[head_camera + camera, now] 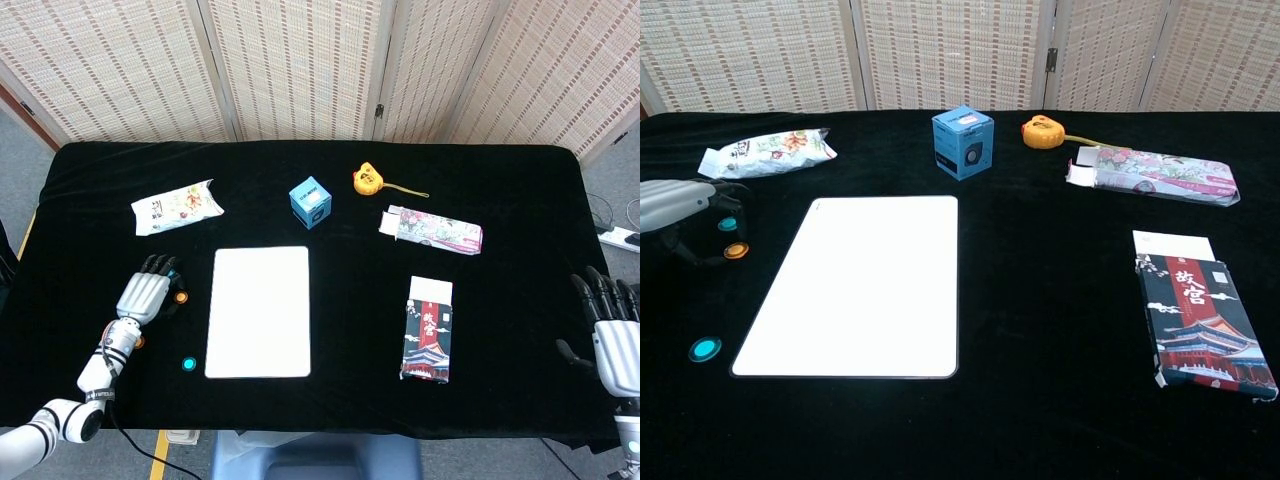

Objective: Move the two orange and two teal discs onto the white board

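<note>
The white board (pixel 258 311) lies flat at the table's middle left, also seen in the chest view (pixel 865 285). My left hand (pixel 145 293) hovers low just left of it, fingers spread and arched over one teal disc (pixel 728 224). One orange disc (pixel 181 296) sits beside the fingers, between hand and board. A second orange disc (pixel 139 342) peeks out by the left wrist. The other teal disc (pixel 189 364) lies nearer the front edge. The left hand holds nothing that I can see. My right hand (pixel 615 335) hangs open at the far right edge.
A snack packet (pixel 176 206) lies behind the left hand. A blue cube box (pixel 310 200), an orange tape measure (pixel 368 180), a floral box (pixel 434 229) and a dark printed box (pixel 429 329) occupy the back and right of the black table.
</note>
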